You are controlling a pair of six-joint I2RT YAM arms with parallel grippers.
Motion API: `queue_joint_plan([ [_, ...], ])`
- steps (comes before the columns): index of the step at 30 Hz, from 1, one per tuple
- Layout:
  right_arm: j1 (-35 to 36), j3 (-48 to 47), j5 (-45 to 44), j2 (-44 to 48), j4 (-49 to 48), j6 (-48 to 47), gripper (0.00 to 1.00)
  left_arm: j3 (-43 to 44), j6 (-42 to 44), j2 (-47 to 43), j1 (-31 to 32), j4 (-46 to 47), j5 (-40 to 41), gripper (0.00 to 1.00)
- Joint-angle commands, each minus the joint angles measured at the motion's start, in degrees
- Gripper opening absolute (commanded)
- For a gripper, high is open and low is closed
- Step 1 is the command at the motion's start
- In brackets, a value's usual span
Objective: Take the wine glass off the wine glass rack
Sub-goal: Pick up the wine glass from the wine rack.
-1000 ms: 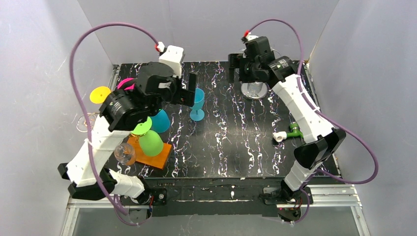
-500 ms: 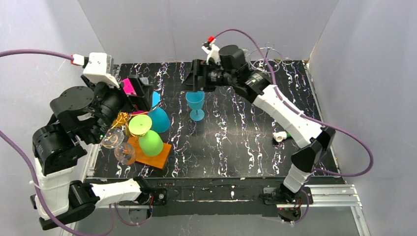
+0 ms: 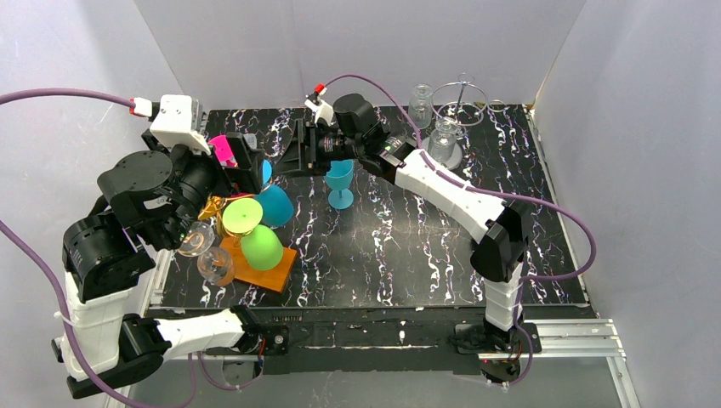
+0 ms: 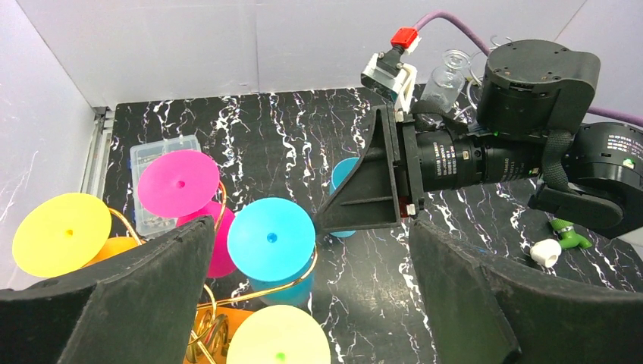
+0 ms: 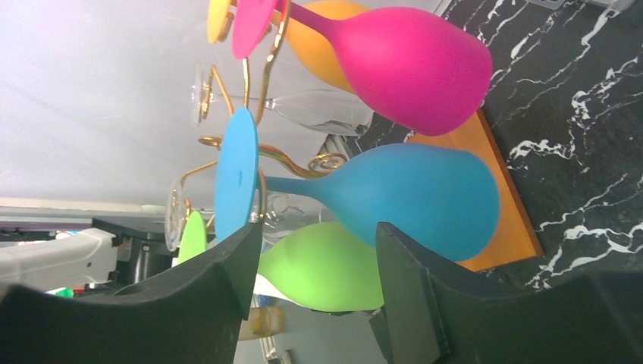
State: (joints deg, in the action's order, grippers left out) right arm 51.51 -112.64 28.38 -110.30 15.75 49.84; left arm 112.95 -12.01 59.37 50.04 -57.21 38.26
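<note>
**Wine glass rack** [image 3: 212,206]: gilt wire on an orange wooden base [image 3: 272,265], standing at the left edge of the black marbled worktop [image 3: 408,255]. The glasses hang bowl-down, with their stems slotted into the wire and their feet resting on top. This is why the feet read as flat discs from above.

**On the rack:**
- blue wine glass [image 5: 413,197]
- pink glass [image 5: 409,68]
- green glass [image 3: 260,246]
- orange glass [image 5: 334,38]
- clear glasses [image 3: 197,240]

**Task's thing:** judged to be the blue wine glass. It hangs on the side of the rack nearest the centre of the top view and has not been lifted off.

**Right hand** [image 3: 289,158]: reaches in from the right of the frame towards the rack. Its fingers are partly parted and nothing is between them. Its own camera looks through the gap at the blue stem and bowl, so it appears lined up for that glass. No contact can be made out.

**Left hand** [image 4: 311,235]: sits at the upper left of the top view, beside the rack. It is spread to its widest and empty, apparently kept off the glasses to leave the approach free.

**Off the rack:** a teal goblet [image 3: 340,180] stands upright near the centre, and a silver rack [image 3: 459,92] sits at the upper right.

**What each view adds:**
- **Right wrist view:** the only one showing the stems and wire hooks side-on.
- **Left wrist view:** shows a clear plastic box [image 4: 163,155] behind the rack. It also shows a small green-and-white piece [image 4: 557,244] at the lower right, which cannot be found in the top view.
- **Top view:** the only one that places both arms and the base together.
</note>
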Motion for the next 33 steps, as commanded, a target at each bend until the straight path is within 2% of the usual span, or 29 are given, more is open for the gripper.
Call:
queue_joint_plan([
  [1,0.4,-3.6,1.6,0.7,-6.9,3.8,0.64,-0.5,0.1,-0.9,-0.2,0.2,1.8,0.99],
  [8,0.4,-3.5,-2.7,2.2,-3.6,2.2,0.63,-0.7,0.1,-1.0,-0.2,0.3,1.9,0.99],
  [23,0.4,-2.8,-3.3,3.1,-4.4,1.8,0.64,-1.5,-0.3,-0.7,-0.2,0.8,1.8,0.99],
  [29,0.8,-4.5,-1.0,1.8,-4.7,2.2,0.54,-1.9,-0.3,-0.6,-0.2,1.2,1.7,0.99],
  [33,1.2,-5.0,-0.2,1.4,-5.4,3.0,0.52,-2.2,-0.5,-0.6,-0.2,1.4,1.7,0.99],
])
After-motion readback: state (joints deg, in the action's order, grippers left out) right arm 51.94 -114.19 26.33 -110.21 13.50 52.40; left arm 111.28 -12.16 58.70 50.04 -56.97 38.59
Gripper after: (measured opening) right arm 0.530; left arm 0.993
